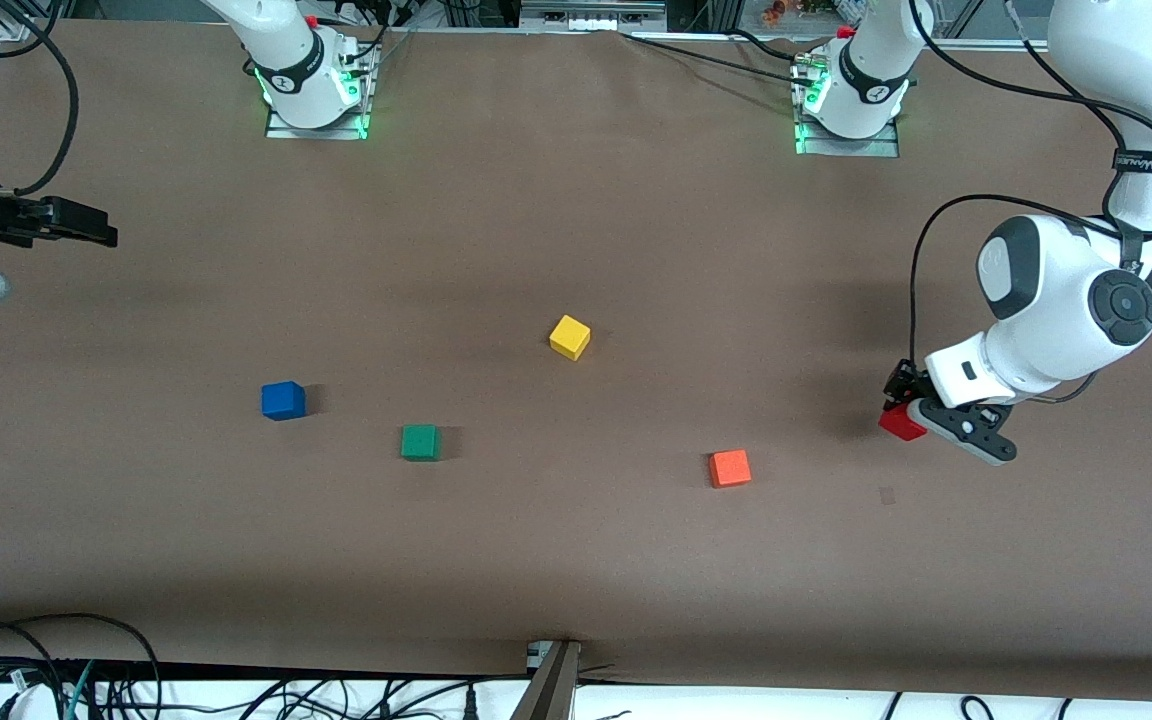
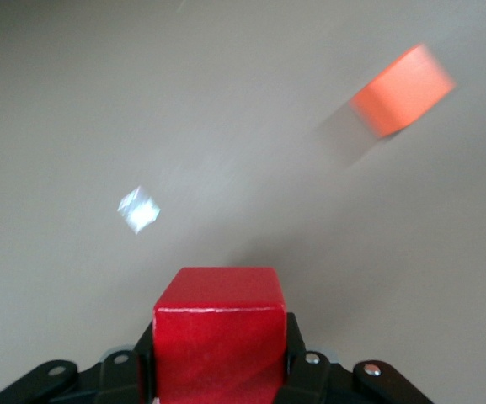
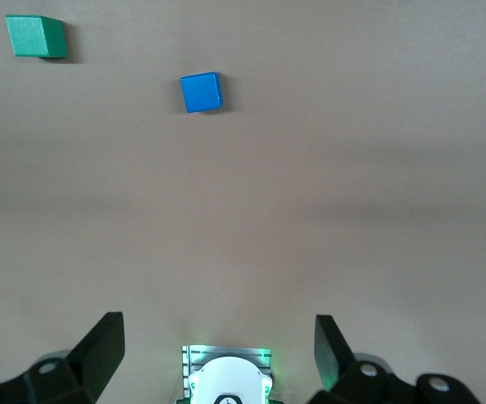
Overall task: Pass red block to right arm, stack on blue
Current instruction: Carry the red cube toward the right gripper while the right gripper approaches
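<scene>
Left gripper [image 1: 921, 415]: at the left arm's end of the table, clamped on the red block [image 1: 901, 423]. In the left wrist view the red block [image 2: 219, 337] sits squarely between the 2 black fingers [image 2: 306, 374], its top face level and its front face toward the camera. The block is off the brown table [image 1: 576, 560]; its shadow lies apart from it on the table.

Right gripper [image 1: 76, 222]: at the right arm's end of the table, moving slowly. The right wrist view shows its 2 fingers [image 3: 101, 343] spread wide apart with nothing between them; the gripper [image 3: 219, 341] looks down on bare table surface.

Blue cube [image 1: 283, 400]: resting flat on the table toward the right arm's end, nothing stacked on it. It also appears in the right wrist view [image 3: 201, 92], well apart from the spread fingers.

Other items, 3 cubes, each flat on the table and apart from one another:
- Green cube [image 1: 420, 442]: near the blue cube, slightly nearer the front camera.
- Yellow cube [image 1: 570, 337]: about mid-table, farther from the front camera than the green one.
- Orange cube [image 1: 729, 468]: nearest loose cube to the left gripper, seen blurred in the left wrist view [image 2: 403, 90].
</scene>
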### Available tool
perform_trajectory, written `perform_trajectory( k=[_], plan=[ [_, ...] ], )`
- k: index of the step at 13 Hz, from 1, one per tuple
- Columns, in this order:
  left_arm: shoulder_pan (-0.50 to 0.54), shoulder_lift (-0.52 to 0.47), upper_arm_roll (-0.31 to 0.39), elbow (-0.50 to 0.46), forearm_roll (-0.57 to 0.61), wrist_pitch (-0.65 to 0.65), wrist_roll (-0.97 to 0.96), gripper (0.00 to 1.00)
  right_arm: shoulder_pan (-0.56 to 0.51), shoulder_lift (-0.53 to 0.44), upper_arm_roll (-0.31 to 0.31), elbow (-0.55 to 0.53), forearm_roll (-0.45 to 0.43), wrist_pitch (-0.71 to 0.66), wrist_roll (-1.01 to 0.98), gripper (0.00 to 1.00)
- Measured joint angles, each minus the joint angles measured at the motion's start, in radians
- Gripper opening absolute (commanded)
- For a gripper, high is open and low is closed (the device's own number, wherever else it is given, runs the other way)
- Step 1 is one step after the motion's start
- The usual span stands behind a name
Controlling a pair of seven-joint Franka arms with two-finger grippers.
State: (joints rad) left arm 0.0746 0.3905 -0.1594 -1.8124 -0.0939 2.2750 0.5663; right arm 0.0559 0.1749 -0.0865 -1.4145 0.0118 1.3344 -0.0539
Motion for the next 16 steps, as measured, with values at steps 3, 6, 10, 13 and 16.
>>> perform_trajectory(
  k=[3, 6, 10, 13, 16],
  plan=[
    [-0.002, 0.006, -0.063, 0.032, -0.259, -0.015, 0.175, 0.05, 0.004, 0.026, 0.002, -0.001, 0.089, 0.000, 0.000, 1.00],
    [-0.011, 0.047, -0.107, 0.037, -0.517, -0.009, 0.441, 0.06, 0.004, 0.087, 0.003, -0.003, 0.264, 0.000, 0.001, 1.00],
    [-0.023, 0.104, -0.232, 0.109, -0.587, -0.003, 0.548, 0.06, 0.002, 0.198, 0.002, -0.004, 0.487, 0.002, 0.001, 1.00],
    [-0.030, 0.164, -0.334, 0.191, -0.599, 0.000, 0.559, 0.06, 0.002, 0.291, 0.002, -0.004, 0.689, 0.004, -0.002, 1.00],
    [-0.031, 0.244, -0.424, 0.275, -0.622, 0.000, 0.616, 0.05, 0.000, 0.376, 0.001, -0.004, 0.869, 0.007, -0.071, 1.00]
  ],
)
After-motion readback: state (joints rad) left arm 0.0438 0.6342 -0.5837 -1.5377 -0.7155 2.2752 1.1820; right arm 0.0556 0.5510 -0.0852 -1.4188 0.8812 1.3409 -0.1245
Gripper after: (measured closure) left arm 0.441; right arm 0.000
